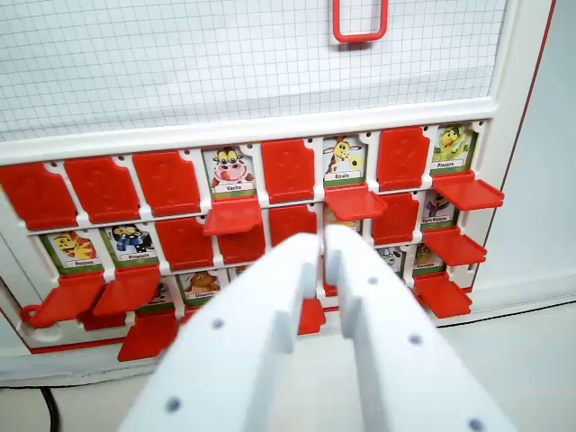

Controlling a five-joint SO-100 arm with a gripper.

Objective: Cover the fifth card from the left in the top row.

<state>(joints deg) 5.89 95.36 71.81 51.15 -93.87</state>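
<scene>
Eight slots show in the top row of the game board (270,126). Counted from the wrist view's left, the fifth slot (288,168) already has its red flap raised over the card. It sits between the open cow card (232,169) and the open giraffe card (344,160). Judge the step as likely complete, and confirm the count before pushing anything.

The pincer (322,245) is nearly closed, with a narrow gap, and it holds nothing. Its tips are low in front of the middle rows.

If a flap must be lifted, approach from beneath its free edge and push upward with one fingertip. Keep clear of the lowered cow flap (232,216) and giraffe flap (355,202).

The flaps are glossy moulded red plastic on hinges in a white frame. The pincer fingers are matte white and blunt.
</scene>
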